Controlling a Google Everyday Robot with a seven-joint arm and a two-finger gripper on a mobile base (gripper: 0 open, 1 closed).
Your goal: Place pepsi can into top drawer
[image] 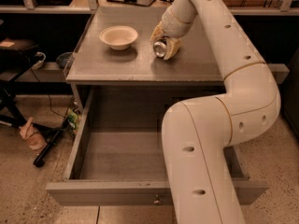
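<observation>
Cream-yellow gripper [164, 45] on the matte grey tabletop [140, 66] clasps the dark blue, silver-ended pepsi can [160, 47]; round white bowl [118, 36]; plain grey top drawer [103, 192].

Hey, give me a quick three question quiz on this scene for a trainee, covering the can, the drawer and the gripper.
1. True or false: the top drawer stands pulled open.
2. Where is the pepsi can? A, in the drawer; B, on the cabinet top beside the white bowl; C, inside the bowl.
3. Fill in: the gripper, low over the cabinet top, is shut on the ____.
Key: 1 true; 2 B; 3 pepsi can.
</observation>
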